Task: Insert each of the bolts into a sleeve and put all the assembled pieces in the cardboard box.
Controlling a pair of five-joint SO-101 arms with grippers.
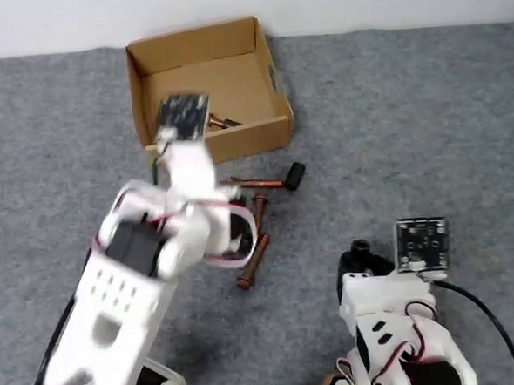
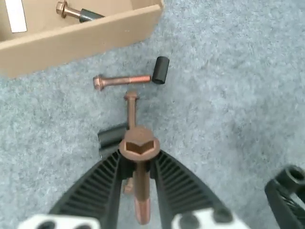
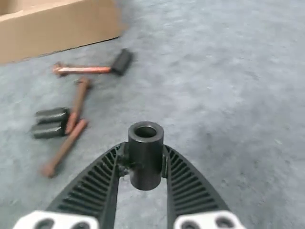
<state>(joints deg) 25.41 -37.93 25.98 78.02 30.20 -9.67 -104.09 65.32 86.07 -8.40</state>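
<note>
My left gripper (image 2: 139, 158) is shut on a copper bolt (image 2: 139, 149), held above the carpet with its hex head facing the wrist. My right gripper (image 3: 144, 160) is shut on a black sleeve (image 3: 145, 155) that stands upright with its bore open; in the high view this sleeve (image 1: 360, 253) is at the lower right. The cardboard box (image 1: 266, 61) stands at the back with one assembled piece (image 1: 220, 122) inside. In front of it a bolt (image 1: 256, 183) lies against a sleeve (image 1: 294, 174). Two loose bolts (image 1: 260, 211) (image 1: 253, 264) and spare black sleeves (image 3: 50, 123) lie nearby.
Grey carpet (image 1: 427, 121) covers the table, with free room to the right of the box and between the two arms. The left arm's white body (image 1: 131, 270) hides part of the parts pile in the high view. The right gripper (image 2: 288, 191) appears at the left wrist view's corner.
</note>
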